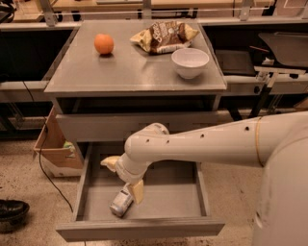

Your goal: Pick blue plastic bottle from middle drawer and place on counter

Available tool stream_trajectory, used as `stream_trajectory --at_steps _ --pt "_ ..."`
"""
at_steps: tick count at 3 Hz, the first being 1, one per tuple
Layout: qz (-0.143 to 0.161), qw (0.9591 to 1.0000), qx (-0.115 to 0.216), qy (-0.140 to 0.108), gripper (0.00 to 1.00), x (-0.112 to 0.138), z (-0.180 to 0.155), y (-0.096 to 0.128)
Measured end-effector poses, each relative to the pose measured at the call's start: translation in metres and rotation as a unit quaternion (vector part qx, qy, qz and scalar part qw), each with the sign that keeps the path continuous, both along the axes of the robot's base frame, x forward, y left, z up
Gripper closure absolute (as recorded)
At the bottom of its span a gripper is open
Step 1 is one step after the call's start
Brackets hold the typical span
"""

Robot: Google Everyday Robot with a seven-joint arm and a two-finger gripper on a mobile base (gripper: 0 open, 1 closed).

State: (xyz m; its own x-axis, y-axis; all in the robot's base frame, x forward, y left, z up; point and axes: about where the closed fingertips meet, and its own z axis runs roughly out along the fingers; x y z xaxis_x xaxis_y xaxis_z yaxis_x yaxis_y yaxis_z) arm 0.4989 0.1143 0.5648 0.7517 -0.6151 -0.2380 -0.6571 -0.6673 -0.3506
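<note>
Setting: a workshop with a speckled floor [29,163], a light wooden workbench [96,5] at the back, and a grey metal drawer cabinet in the centre.

- Blue plastic bottle [120,202]: lay on its side on the floor of the middle drawer [178,199], towards the front-left corner and close to the front wall. A pale label with a dark band showed; no writing on it could be read.
- Middle drawer: pulled fully out, presumably to give access from above. It held nothing else that could be seen.
- Gripper [121,180]: reached down inside the drawer with its two yellowish fingers spread apart and nothing clasped. The lower finger stood just beside the bottle, at its upper right; whether they touched could not be told. Judged: positioned for a grasp not yet made.
- Arm [207,141]: white, reaching in from the right across the drawer.
- Upper drawer front [96,127]: closed.
- Counter [134,72]: carried an orange [103,43] at the rear left, a crinkly brown-yellow snack bag [163,36] at the rear and a white bowl [190,61] on the right. The bare front half was judged the likely setting-down spot. The bag's print was illegible.
- Cardboard box [50,144]: on the floor to the left of the cabinet.
</note>
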Motion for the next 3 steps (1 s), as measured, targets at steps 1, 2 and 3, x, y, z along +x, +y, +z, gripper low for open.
stream_trajectory --at_steps 1,2,3 --pt "0.026 0.9991 -0.001 -0.033 0.0 0.031 -0.025 0.023" --pt "0.042 0.9978 -0.012 -0.05 0.0 0.059 -0.054 0.033" --pt "0.042 0.9975 -0.029 -0.049 0.0 0.083 -0.088 0.029"
